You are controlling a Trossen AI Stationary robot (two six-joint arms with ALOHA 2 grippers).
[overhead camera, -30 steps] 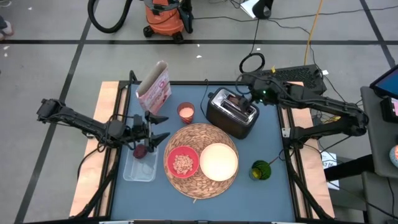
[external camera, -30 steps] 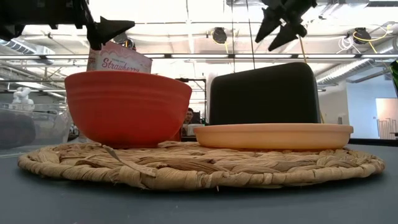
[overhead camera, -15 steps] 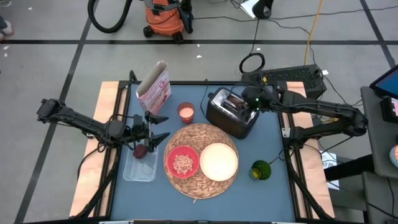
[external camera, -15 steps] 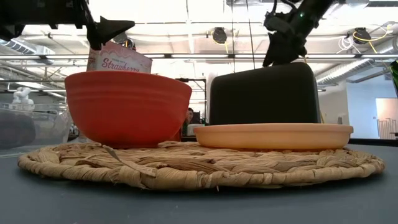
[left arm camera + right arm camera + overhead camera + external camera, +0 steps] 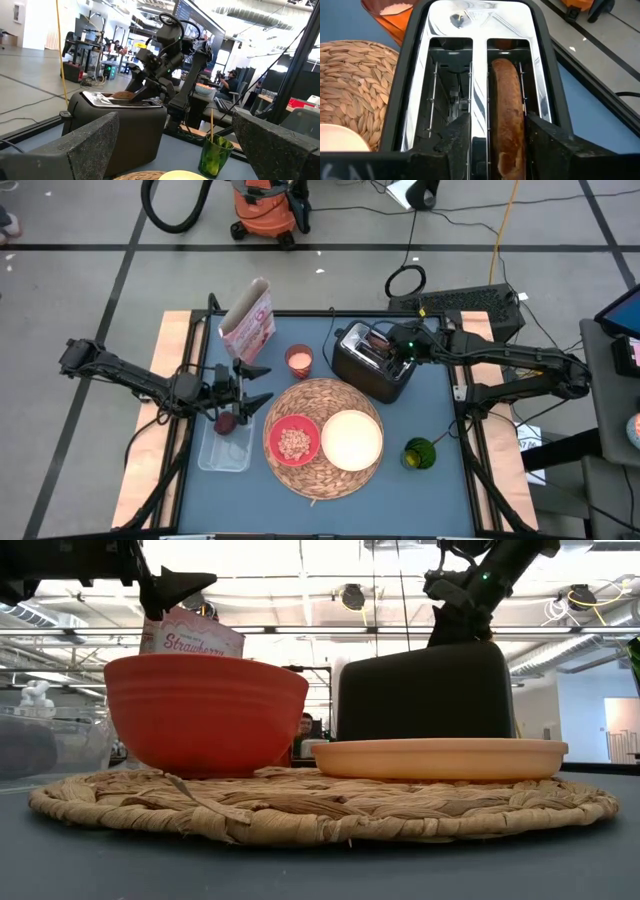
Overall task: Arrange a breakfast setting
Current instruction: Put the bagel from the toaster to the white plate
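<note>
A browned toast (image 5: pixel 507 125) stands upright in one slot of the black toaster (image 5: pixel 372 365) at the far side of the table. My right gripper (image 5: pixel 499 125) is open just above the toaster top (image 5: pixel 455 630), with one finger on each side of the toast and clear of it. The woven straw mat (image 5: pixel 325 470) bears the red bowl (image 5: pixel 293 442) and the cream plate (image 5: pixel 351 439). The dark red fruit (image 5: pixel 226 422) lies in a clear container. My left gripper (image 5: pixel 262 384) is open and empty, up in the air beyond and to the right of that container. A slim gold handle (image 5: pixel 211 125) stands in a green cup.
A cereal box (image 5: pixel 248 323) stands at the far left, with a pink cup (image 5: pixel 299 360) beside the toaster. The green cup (image 5: pixel 420 452) stands right of the mat. The clear container (image 5: pixel 225 445) sits left of the mat. The table's near strip in front of the mat is bare.
My right gripper has gone down and toward the table's left, from above and beyond the toaster to the toaster's top, where its fingers now stand astride the toast. The toast has stayed in its slot.
</note>
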